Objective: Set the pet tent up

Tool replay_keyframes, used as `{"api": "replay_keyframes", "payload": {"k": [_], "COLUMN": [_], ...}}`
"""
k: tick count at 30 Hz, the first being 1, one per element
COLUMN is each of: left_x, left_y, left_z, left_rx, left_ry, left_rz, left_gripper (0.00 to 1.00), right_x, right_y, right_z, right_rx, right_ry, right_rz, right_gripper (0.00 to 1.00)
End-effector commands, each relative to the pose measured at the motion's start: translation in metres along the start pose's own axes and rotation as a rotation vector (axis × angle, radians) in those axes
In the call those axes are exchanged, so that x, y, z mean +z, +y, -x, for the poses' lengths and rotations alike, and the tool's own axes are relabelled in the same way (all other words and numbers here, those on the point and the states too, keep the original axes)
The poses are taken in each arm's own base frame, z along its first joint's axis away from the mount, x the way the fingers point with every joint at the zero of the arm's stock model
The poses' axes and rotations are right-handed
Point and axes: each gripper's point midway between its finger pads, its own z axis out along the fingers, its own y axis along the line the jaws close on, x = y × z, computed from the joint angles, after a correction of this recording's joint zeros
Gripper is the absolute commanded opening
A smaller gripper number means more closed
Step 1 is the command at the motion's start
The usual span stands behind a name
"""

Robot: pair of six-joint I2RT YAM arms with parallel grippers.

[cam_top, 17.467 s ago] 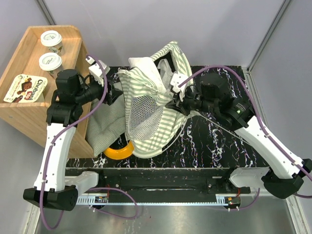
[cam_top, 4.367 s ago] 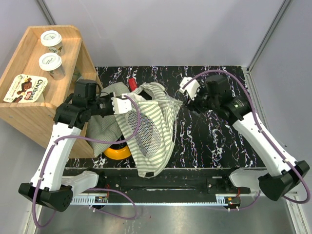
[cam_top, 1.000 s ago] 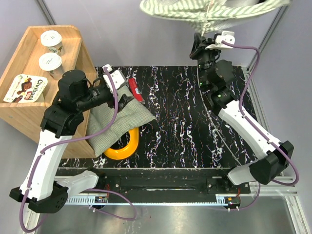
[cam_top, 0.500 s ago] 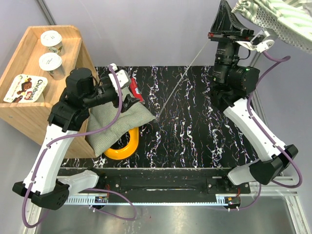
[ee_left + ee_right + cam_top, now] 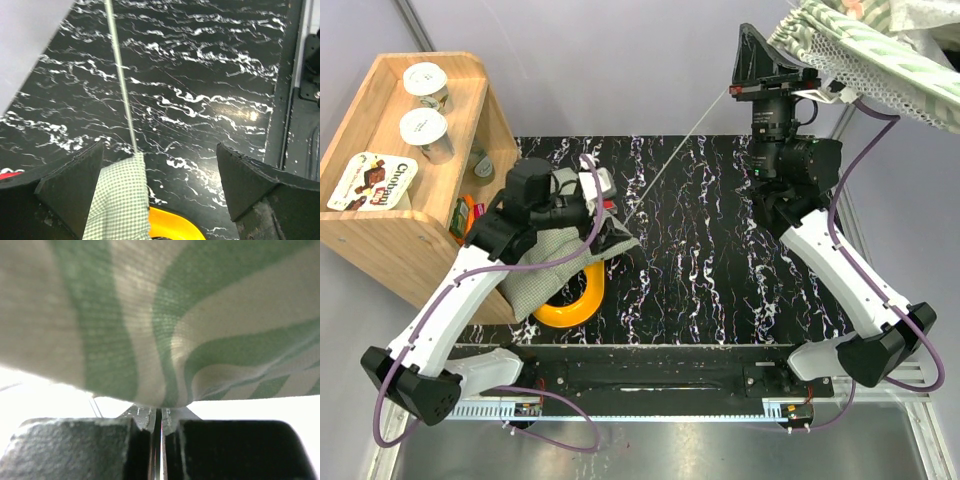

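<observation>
Top view: my right gripper (image 5: 788, 45) has swung the pet tent (image 5: 880, 60) up into the upper right corner, with one pole (image 5: 670, 160) trailing down to the cushion (image 5: 535, 270). My left gripper (image 5: 598, 200) has moved in over that cushion.

Left wrist: those jaws now gape wide and empty (the pole runs between them, untouched).

Right wrist: the jaws are clamped on striped fabric.

Catching that pole looks like my next job.

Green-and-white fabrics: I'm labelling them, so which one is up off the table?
The striped pet tent, pinched high in the right gripper; the small-checked cushion lies on the table.
</observation>
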Motion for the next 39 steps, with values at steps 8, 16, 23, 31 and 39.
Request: {"api": "replay_keyframes", "payload": {"k": [8, 16, 23, 31, 39], "left_x": [0.026, 0.034, 0.019, 0.009, -0.007], "left_y": [0.010, -0.015, -0.044, -0.018, 0.017], "left_z": [-0.031, -0.063, -0.042, -0.028, -0.020], "left_rx": [0.107, 0.062, -0.052, -0.282, -0.221], "left_ry": [0.008, 0.060, -0.007, 0.023, 0.059], "left_rz": [0.018, -0.124, -0.198, 0.022, 0.190], "left_gripper": [0.99, 0.43, 0.00, 0.00, 0.00], "right_x": [-0.003, -0.010, -0.026, -0.076, -0.163], "right_y": [0.027, 0.029, 0.022, -0.047, -0.065], "right_z": [0.009, 0.005, -0.049, -0.136, -0.176], "right_rx": [0.150, 0.145, 0.036, -0.074, -0.111], "right_ry": [0.045, 0.090, 0.288, 0.530, 0.836], "right_rz": [0.087, 0.106, 0.139, -0.072, -0.035], "right_gripper": [0.00, 0.00, 0.00, 0.49, 0.73]}}
